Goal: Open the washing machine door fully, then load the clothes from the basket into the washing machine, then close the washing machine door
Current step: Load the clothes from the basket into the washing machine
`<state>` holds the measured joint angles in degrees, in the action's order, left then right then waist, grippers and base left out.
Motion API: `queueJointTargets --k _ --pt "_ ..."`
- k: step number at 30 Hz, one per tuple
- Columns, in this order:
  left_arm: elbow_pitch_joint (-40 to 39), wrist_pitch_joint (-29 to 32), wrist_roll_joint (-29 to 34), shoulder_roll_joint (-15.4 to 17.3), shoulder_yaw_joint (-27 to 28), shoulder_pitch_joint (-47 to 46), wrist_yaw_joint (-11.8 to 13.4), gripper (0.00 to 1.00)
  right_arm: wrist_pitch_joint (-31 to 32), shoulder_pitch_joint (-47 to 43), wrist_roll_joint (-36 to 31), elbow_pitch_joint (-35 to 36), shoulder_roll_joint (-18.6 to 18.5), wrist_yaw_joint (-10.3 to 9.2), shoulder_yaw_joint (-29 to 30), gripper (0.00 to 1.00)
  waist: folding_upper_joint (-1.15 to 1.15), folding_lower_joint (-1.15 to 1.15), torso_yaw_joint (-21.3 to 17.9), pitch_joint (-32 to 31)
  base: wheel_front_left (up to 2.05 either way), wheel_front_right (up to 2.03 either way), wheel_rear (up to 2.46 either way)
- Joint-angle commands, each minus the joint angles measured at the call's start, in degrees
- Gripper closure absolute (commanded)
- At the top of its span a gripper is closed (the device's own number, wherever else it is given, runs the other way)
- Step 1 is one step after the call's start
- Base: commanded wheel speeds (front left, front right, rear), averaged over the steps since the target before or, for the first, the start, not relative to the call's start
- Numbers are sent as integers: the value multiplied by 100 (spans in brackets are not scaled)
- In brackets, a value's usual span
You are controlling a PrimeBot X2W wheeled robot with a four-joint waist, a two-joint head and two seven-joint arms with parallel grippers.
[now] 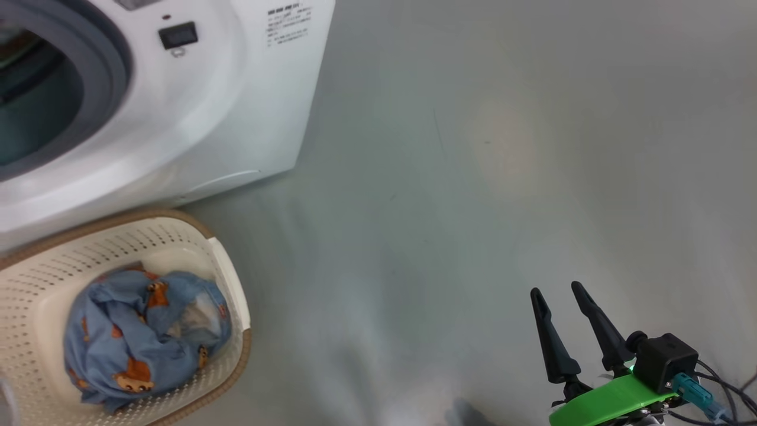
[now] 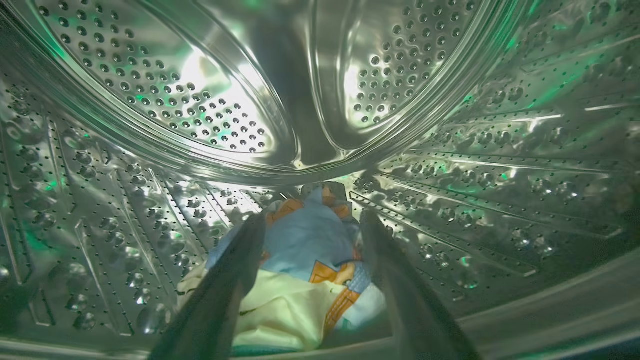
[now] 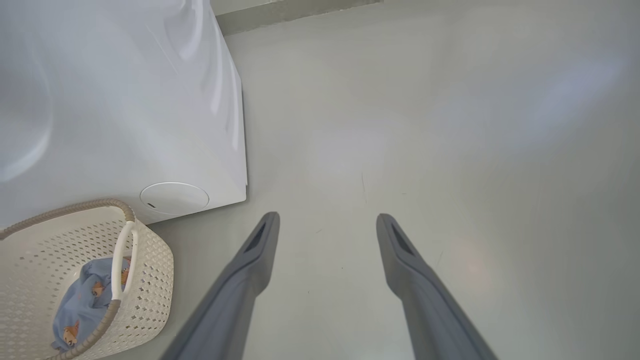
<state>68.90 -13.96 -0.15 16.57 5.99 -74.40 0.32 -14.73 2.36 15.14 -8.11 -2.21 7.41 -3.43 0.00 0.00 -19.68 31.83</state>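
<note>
The white washing machine stands at the upper left, its grey seal around an open mouth; the washing machine door is out of view. My left gripper is inside the steel drum, open, its fingers spread either side of a bundle of light blue, orange-printed and cream clothes lying on the drum's bottom. More blue bear-print clothes lie in the cream basket in front of the machine. My right gripper hangs open over bare floor, far right of the basket.
In the right wrist view, the right gripper points at grey floor, with the basket and its clothes at the lower left, beside the machine's white corner. Cables trail at the right wrist.
</note>
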Motion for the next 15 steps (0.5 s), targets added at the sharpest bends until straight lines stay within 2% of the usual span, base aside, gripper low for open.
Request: queueJointTargets --k 1,10,15 --pt "-63 -28 9 217 22 -21 57 0 -27 -119 68 73 -113 8 -162 0 0 0 104 -173 0 0 0" --pt "107 -96 -288 -68 158 440 126 0 -27 -141 61 -36 -173 8 -153 0 0 0 342 -726 0 0 0" --pt "-207 -102 -516 -285 308 965 104 0 -27 -163 52 -70 -198 8 -156 0 0 0 485 -1060 0 0 0"
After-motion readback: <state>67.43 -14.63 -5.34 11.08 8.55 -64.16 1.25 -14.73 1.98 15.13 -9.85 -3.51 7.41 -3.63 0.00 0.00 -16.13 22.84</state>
